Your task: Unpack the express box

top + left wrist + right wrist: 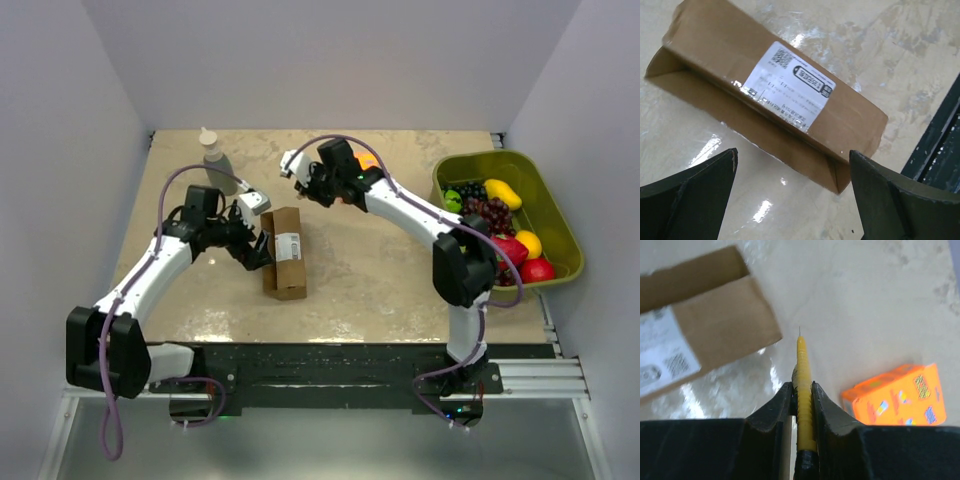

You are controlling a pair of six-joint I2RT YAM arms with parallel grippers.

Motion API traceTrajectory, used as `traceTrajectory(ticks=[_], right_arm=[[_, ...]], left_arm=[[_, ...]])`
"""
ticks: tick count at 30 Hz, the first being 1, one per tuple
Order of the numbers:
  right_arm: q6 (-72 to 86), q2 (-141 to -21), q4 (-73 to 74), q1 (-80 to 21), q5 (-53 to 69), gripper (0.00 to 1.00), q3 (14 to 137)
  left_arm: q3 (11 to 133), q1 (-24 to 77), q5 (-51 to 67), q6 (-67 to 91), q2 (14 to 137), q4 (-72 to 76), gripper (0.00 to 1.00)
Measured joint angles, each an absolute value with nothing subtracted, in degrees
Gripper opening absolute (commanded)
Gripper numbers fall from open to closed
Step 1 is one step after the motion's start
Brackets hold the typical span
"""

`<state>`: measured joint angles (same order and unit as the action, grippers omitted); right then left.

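A clear bottle (213,160) can be spotted behind the express box (286,252), off to its left. The left gripper (257,249) is moving just beside the box's left long side, fingers (690,200) spread wide with nothing between them. The box itself is laid flat on the table (390,285), white label up, with one long flap folded out onto the tabletop on the left gripper's side. Just past the box's far end, slightly right, the right gripper (313,186) is pinched onto a yellow cutter (801,355), its thin tip held near the box's corner but apart from it. An orange box (895,395) is seen farther right, and well right of the express box a green bin (553,205) of fruit is set.
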<state>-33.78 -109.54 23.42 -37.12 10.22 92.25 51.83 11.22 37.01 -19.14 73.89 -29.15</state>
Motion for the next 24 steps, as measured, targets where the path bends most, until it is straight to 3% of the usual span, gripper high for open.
traceTrajectory(ticks=[4, 9, 19, 24], right_arm=[[-31.6, -117.2, 20.8, -37.2, 9.6, 0.0, 100.8], [-26.1, -116.4, 18.8, -36.9, 5.5, 0.0, 99.9], [-17.0, -90.5, 19.1, -35.6, 4.1, 0.0, 80.5], [-15.4, -81.2, 20.1, -35.7, 6.0, 0.0, 68.8]], left_arm=[[51.6, 11.3, 38.7, -20.2, 70.5, -30.5, 0.99], [51.6, 11.3, 38.1, -23.7, 65.4, -29.2, 1.0], [57.2, 8.5, 37.4, -23.9, 79.2, -23.0, 1.0], [63.3, 7.5, 46.2, -39.1, 83.5, -29.1, 1.0]])
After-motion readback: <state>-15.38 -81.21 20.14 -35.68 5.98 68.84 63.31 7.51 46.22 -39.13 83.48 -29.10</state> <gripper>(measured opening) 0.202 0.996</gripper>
